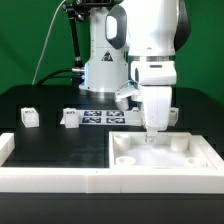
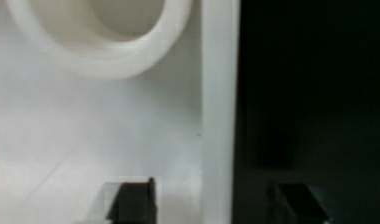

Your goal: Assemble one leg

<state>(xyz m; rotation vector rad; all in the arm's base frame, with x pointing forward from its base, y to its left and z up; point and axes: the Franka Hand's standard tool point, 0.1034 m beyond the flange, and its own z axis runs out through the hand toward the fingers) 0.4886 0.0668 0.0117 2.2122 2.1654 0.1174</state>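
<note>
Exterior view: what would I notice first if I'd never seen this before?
The big white robot arm jumps out first, in the middle of the exterior view. Its gripper points down over the far rim of a large white square panel in the lower part of the exterior view's right. Away at the exterior view's left, a small white leg with a black-and-white tag sits alone on the black table.

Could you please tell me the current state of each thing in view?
panel: lying flat, its corner hole in the wrist view empty.
gripper: open, empty, straddling the panel's rim.
far-left leg: loose, not fitted.
second leg: loose, not fitted, beside the marker board.
</note>
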